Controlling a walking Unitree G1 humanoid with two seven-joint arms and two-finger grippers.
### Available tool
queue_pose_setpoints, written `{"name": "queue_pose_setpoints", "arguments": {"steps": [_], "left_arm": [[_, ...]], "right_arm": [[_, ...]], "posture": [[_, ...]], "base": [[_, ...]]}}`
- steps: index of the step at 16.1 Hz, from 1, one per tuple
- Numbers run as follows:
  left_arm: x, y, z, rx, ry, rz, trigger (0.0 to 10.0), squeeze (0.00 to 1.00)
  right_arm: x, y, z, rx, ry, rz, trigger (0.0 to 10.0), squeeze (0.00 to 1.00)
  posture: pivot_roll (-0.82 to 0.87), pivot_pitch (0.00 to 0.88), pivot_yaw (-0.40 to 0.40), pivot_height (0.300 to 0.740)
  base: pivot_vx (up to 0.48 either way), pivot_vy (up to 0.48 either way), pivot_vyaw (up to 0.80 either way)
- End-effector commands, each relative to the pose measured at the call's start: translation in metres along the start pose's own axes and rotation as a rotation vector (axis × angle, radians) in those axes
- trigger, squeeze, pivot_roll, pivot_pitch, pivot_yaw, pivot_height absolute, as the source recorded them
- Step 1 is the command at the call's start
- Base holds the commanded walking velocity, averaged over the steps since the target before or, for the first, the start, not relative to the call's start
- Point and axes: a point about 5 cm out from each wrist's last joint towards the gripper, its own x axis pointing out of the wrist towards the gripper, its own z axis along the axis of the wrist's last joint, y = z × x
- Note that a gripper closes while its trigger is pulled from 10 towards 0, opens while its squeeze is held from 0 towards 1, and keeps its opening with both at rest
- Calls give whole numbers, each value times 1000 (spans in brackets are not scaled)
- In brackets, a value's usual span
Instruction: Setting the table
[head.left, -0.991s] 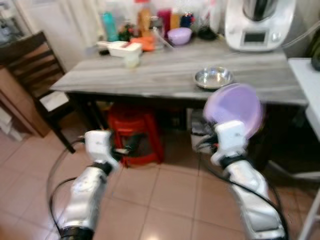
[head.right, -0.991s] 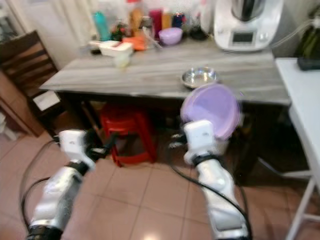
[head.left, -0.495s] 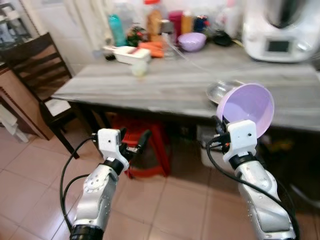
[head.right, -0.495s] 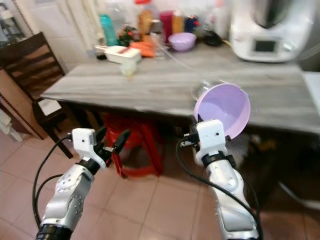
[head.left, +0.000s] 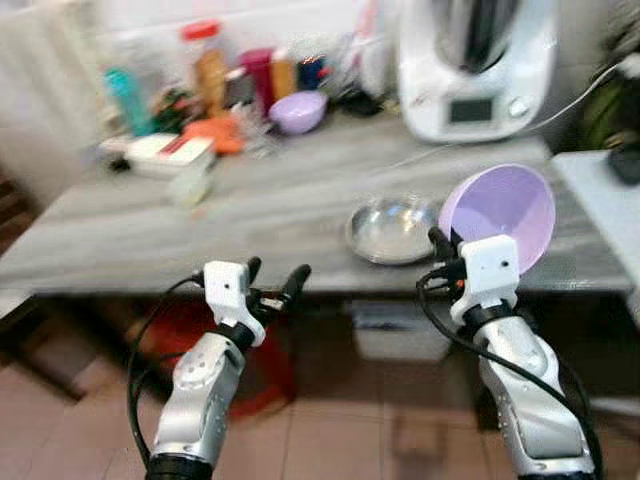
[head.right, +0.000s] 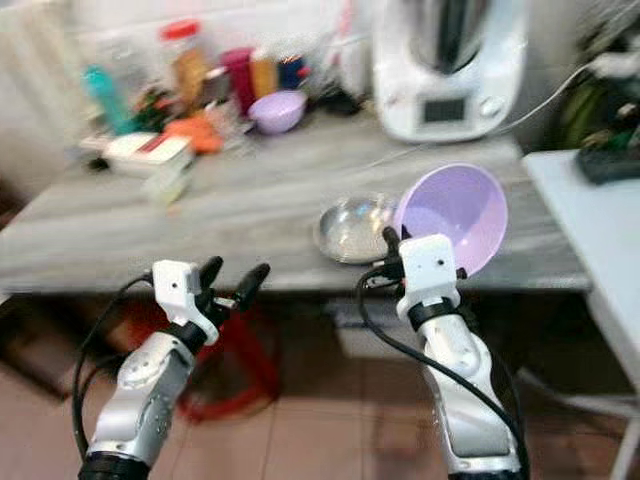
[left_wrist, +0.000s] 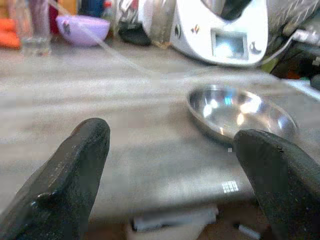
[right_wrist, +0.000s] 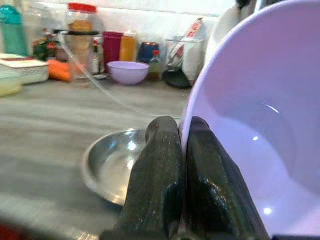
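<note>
My right gripper (head.left: 443, 250) is shut on the rim of a lilac plastic bowl (head.left: 498, 214), held tilted on edge at the grey wooden table's (head.left: 150, 225) front edge; its fingers (right_wrist: 165, 165) pinch the rim in the right wrist view. A shiny steel bowl (head.left: 393, 229) sits on the table just left of the lilac bowl and appears again as the steel bowl (left_wrist: 240, 115) in the left wrist view. My left gripper (head.left: 274, 283) is open, low in front of the table edge, with nothing between its fingers (left_wrist: 75, 170).
At the back of the table stand a white kitchen machine (head.left: 470, 60), a second lilac bowl (head.left: 298, 110), several bottles and jars (head.left: 210, 70), a white box (head.left: 165, 155) and a pale cup (head.left: 190, 187). A red stool (head.left: 175, 330) stands under the table. A white surface (head.left: 600, 200) lies at right.
The camera has come closer to the table and swung right, so the chair left the picture. The lilac bowl stays gripped by my right gripper and the left stays open.
</note>
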Motion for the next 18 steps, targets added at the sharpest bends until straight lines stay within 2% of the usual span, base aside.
{"name": "queue_pose_setpoints", "arguments": {"steps": [1, 4, 7, 9, 12, 13, 15, 18], "left_arm": [[-6, 11, 1, 4, 6, 34, 10000, 0], [-8, 10, 0, -3, 9, 31, 10000, 0], [-14, 10, 0, -15, 0, 42, 10000, 0], [-20, 11, 0, 12, 2, 30, 10000, 0], [-38, 10, -1, 87, 13, -15, 10000, 0], [-52, 8, -2, 110, 35, -68, 10000, 0], [-56, 6, -3, 119, 45, -93, 10000, 0], [-68, 5, -1, 144, 69, -144, 10000, 0]], "right_arm": [[5, 10, 9, 18, -35, 28, 10000, 0], [6, 10, 9, 15, -37, 32, 10000, 0], [9, 10, 11, 18, -39, 53, 10000, 0], [11, 10, 13, 3, -48, 86, 10000, 0], [14, 15, 13, -25, -34, 227, 10000, 0], [15, 24, 12, -21, -19, 371, 10000, 0], [16, 26, 12, -17, -11, 418, 10000, 0], [36, 34, 6, -49, 39, 685, 10000, 0]], "posture": [[-96, 0, 136, 740], [-95, 0, 134, 740], [-91, 0, 127, 740], [-90, 0, 126, 740], [-80, 0, 122, 740], [-73, 0, 121, 740], [-72, 0, 121, 740], [-45, 0, 110, 740]], "base": [[416, 0, 0], [402, 0, 0], [0, 0, 0], [0, 0, 0], [0, 0, 0], [0, 0, 0], [0, 0, 0], [0, 0, 0]]}}
